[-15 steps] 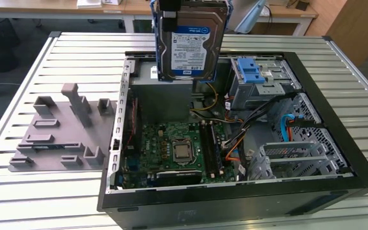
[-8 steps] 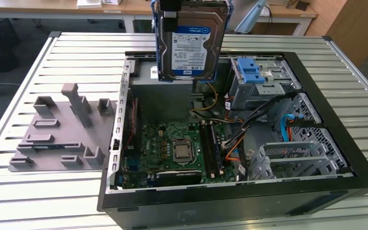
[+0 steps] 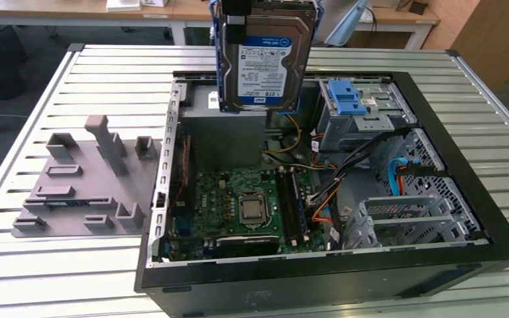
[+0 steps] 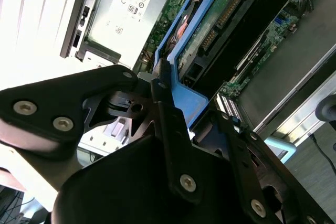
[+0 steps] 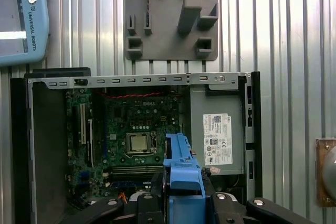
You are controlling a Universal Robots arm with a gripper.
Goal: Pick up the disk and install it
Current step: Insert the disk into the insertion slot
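"So, where is the disk (image 3: pixel 264 56)?"
"Held upright in the air above the open computer case (image 3: pixel 466 165) — over the end with the power-supply box (image 5: pixel 218 129), its label facing the exterior view."
"And the gripper (image 5: pixel 182 190)?"
"Clamped on the disk's blue bracket (image 5: pixel 181 158) — plain in both wrist views"

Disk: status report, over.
Gripper shut on the disk by its blue bracket. Disk aloft, upright, label showing, above the open computer case. Loose cables beside the drive cage below.
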